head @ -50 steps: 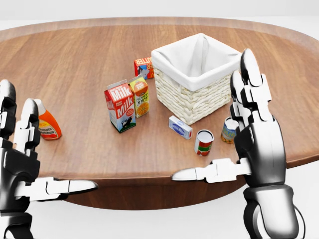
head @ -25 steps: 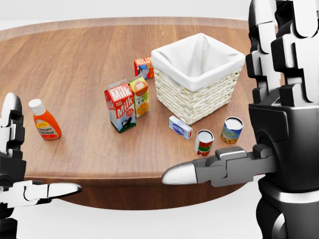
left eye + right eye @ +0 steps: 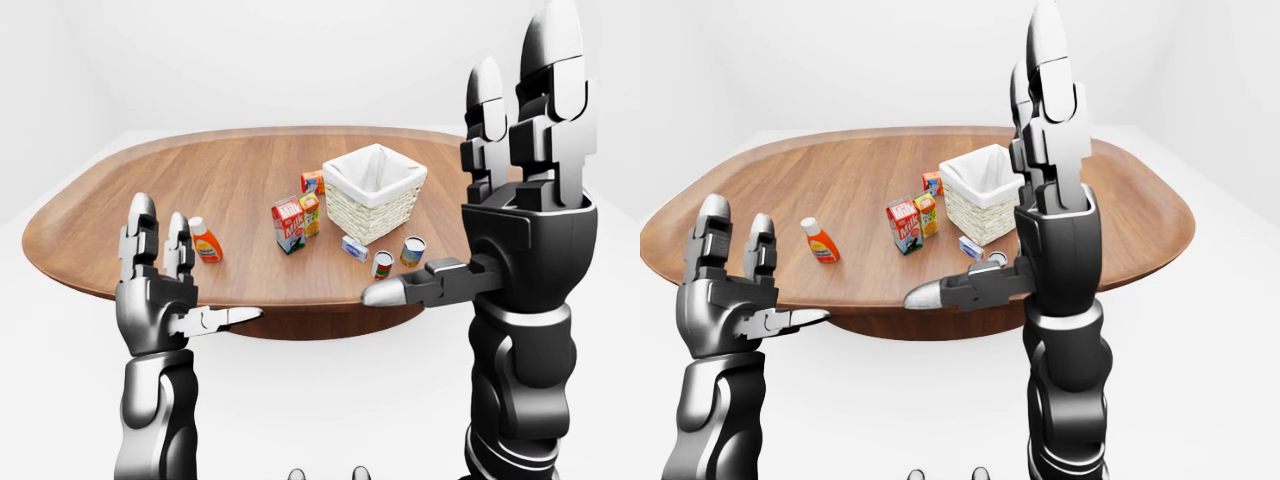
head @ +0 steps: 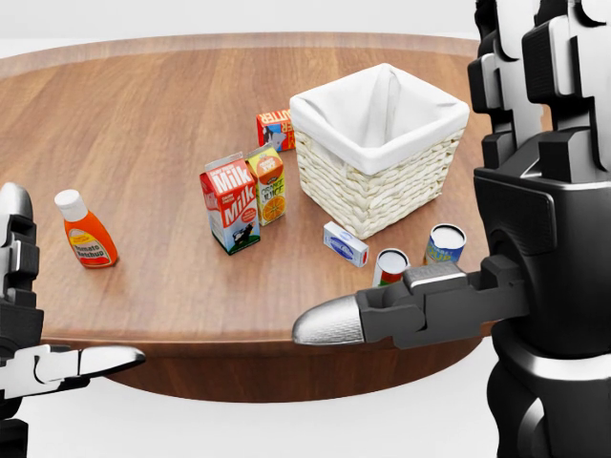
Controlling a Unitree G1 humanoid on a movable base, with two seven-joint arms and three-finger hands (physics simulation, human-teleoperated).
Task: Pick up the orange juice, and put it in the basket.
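Standing untouched on the table, the orange juice shows the task barely begun. The right hand is raised near the table's edge with fingers spread and thumb out, holding nothing; the carton lies well beyond and to the left of it in the head view, just beside the milk carton. The basket sits beyond that hand's thumb, empty as far as its white lining shows. The left hand is likewise spread and empty, with the ketchup bottle just beyond it. Reaching, grasping, lifting and dropping all remain.
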